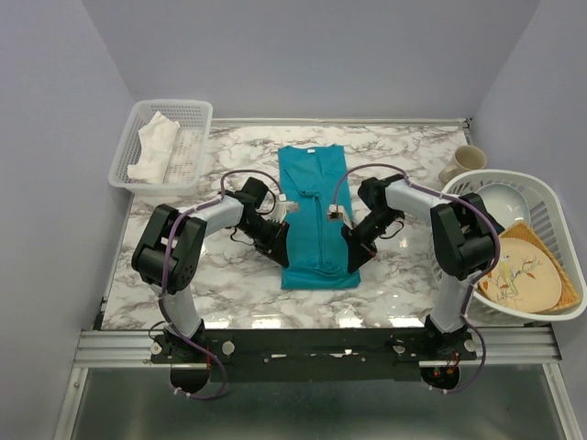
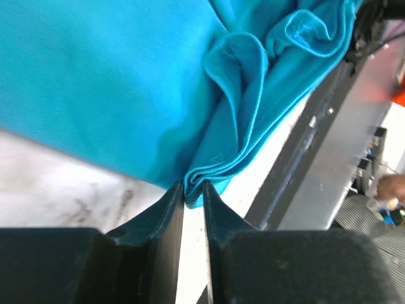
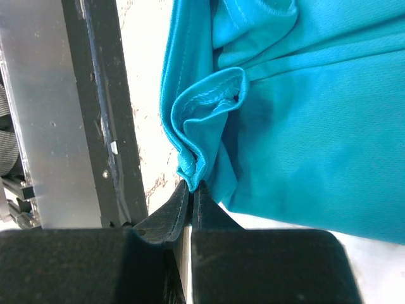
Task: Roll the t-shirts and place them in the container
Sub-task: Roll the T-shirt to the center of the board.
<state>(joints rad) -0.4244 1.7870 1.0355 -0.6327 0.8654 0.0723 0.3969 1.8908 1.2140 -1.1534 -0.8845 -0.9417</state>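
Right jaws on t-shirt (image 3: pixel 304 95), left ajar

The top view looks down from above and behind the arm bases, taking in the whole worktop (image 1: pixel 404 275). Each wrist view sits close behind its own pair, the left fingers (image 2: pixel 166 215) and the right fingers (image 3: pixel 169 215). Both face the near end of the t-shirt (image 1: pixel 312 211), which all three views share.

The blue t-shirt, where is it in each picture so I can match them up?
Top external: the t-shirt lies as a long strip in the middle of the marble table.
Left wrist: the t-shirt fills the top, its folded edge dipping to bottom middle.
Right wrist: the t-shirt fills the right side and top.
Shared landmark: the white marble table beside the t-shirt.
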